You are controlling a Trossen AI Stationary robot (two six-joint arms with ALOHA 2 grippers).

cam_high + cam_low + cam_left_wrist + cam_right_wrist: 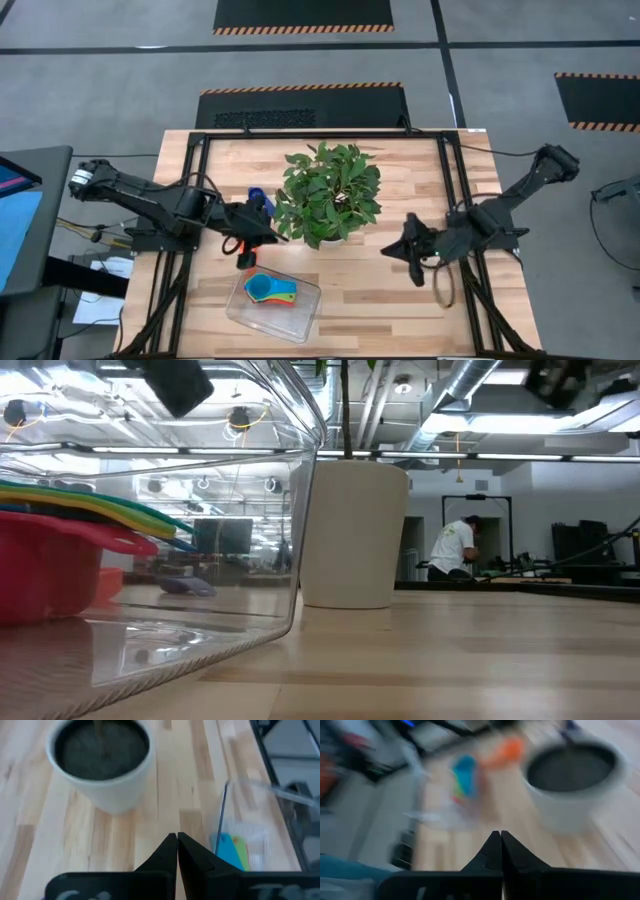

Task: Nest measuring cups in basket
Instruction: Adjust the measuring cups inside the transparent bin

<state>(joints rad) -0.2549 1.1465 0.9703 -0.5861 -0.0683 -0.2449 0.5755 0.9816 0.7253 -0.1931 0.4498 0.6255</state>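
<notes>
The clear basket (300, 318) sits near the table's near edge. Inside it lies a nested stack of measuring cups (270, 291), light blue on top with red, yellow and green showing; the low view shows this stack (60, 550) through the basket wall (290, 510). A dark blue cup (261, 200) rests on the table by the plant, apart from the stack. My left gripper (272, 238) is shut and empty, between that cup and the basket; its wrist view shows the shut fingers (176, 842) above bare wood. My right gripper (408, 252) is shut and empty, right of the plant.
A leafy green plant (328, 192) in a white pot (100, 765) stands mid-table between the two arms. The black frame rails (190, 200) run along the table's left and right sides. A person (455, 545) stands far off in the room behind.
</notes>
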